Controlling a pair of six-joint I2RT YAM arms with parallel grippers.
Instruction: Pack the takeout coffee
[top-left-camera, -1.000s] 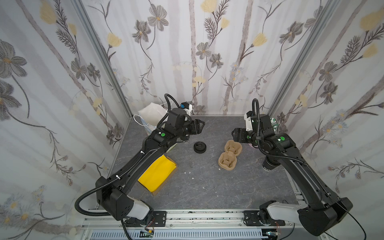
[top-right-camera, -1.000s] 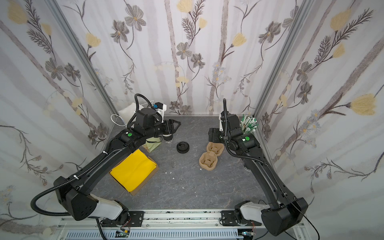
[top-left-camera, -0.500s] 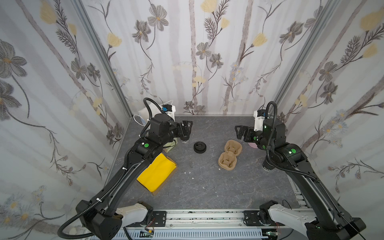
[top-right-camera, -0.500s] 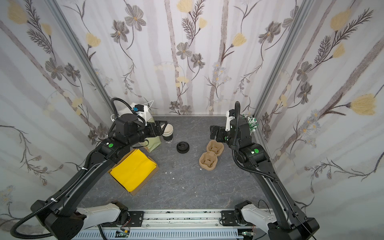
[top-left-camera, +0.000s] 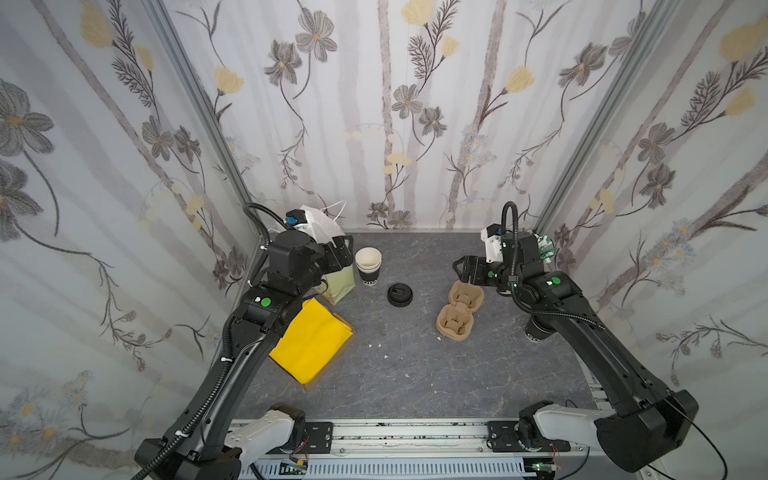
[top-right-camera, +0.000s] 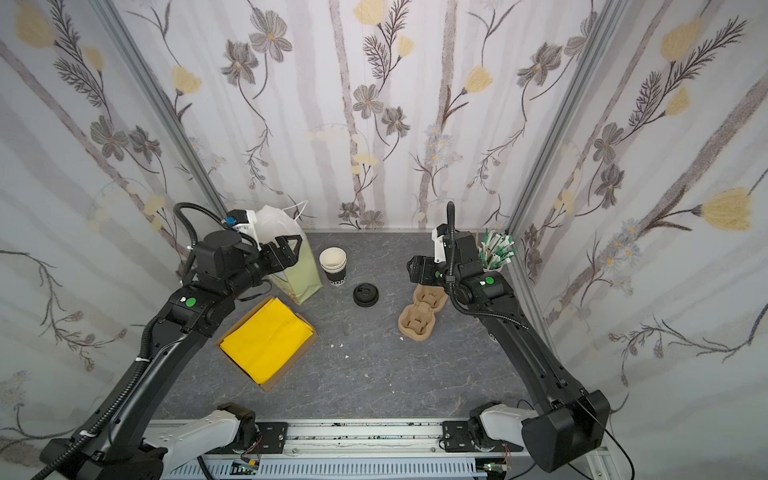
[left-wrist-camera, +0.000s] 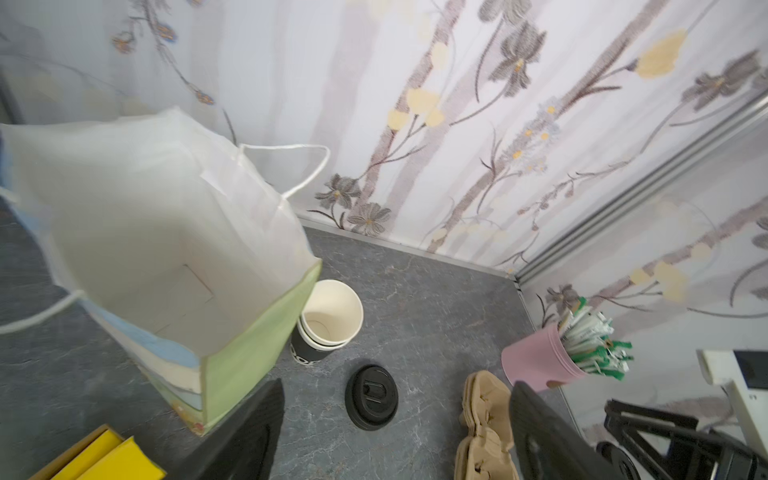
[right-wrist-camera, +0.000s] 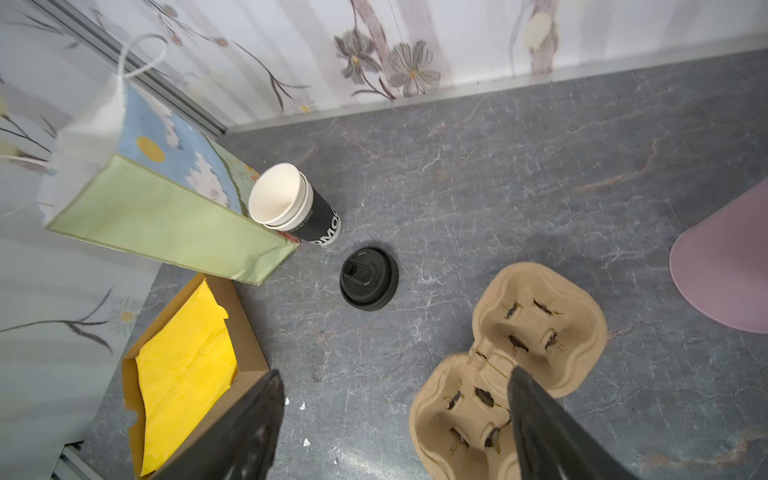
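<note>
While we are hovering, our left gripper (top-left-camera: 347, 251) is gaping wide centre-left, gripping nothing, our right gripper (top-left-camera: 459, 268) likewise centre-right — black lid (top-left-camera: 400, 294) lying mid-frame beside nested cups (top-left-camera: 368, 268).

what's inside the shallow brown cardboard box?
The shallow brown cardboard box holds creased yellow paper covering nearly all its floor; anything under the paper cannot be seen.

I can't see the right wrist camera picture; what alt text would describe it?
A black sip lid lies on a grey table near two nested black paper cups next to an upright paper bag, seen between the fingers of the open right gripper. Nearby are a cardboard two-cup carrier, a box of yellow paper and a pink cup.
</note>
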